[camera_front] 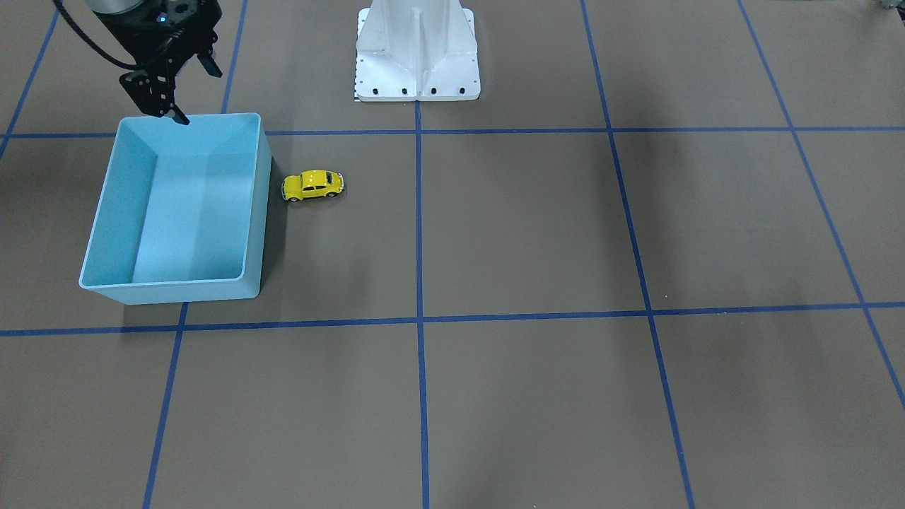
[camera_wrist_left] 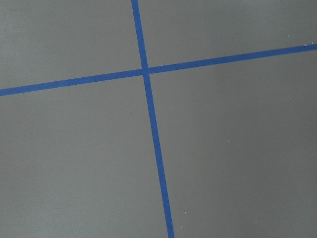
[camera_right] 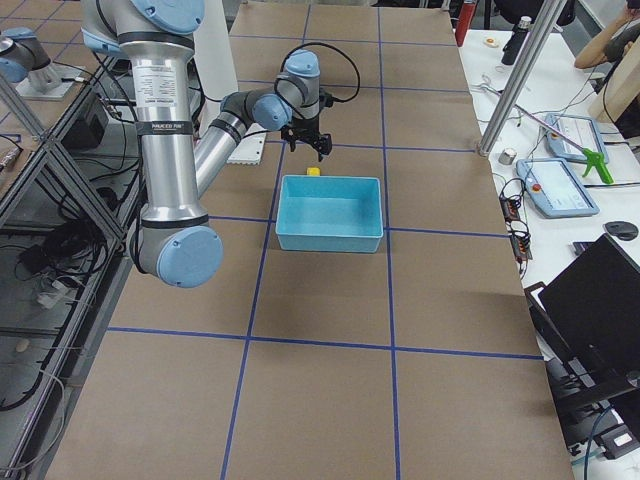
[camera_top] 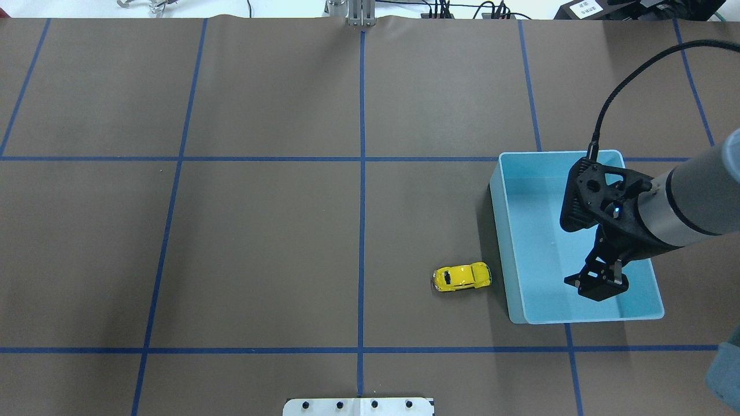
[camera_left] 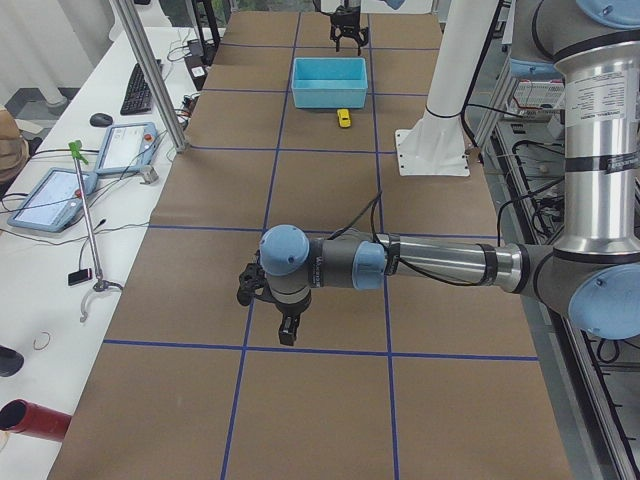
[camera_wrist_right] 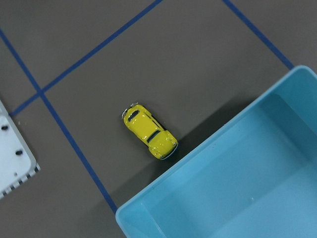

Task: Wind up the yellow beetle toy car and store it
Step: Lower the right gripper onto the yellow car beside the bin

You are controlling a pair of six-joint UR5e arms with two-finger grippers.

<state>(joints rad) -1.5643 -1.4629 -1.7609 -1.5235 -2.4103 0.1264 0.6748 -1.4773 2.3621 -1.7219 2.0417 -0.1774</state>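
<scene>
Brown table (camera_top: 260,242) with a blue tape grid and a light blue bin (camera_top: 502,231) on the right. The right gripper (camera_front: 192,92) hangs over the bin's near end, fingers spread and holding nothing. The left gripper (camera_left: 268,305) is far off and empty, and I can't tell whether its fingers are open or closed. The tiny glossy yellow beetle toy car (camera_top: 462,277), with dark windows and black wheels, sits just left of the bin, not touching.

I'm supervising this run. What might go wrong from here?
The yellow beetle toy car sits close beside the light blue bin, so a finger of the open right gripper may catch the bin's wall. The car is small, glossy and on wheels; it may roll or slip when pinched.
</scene>
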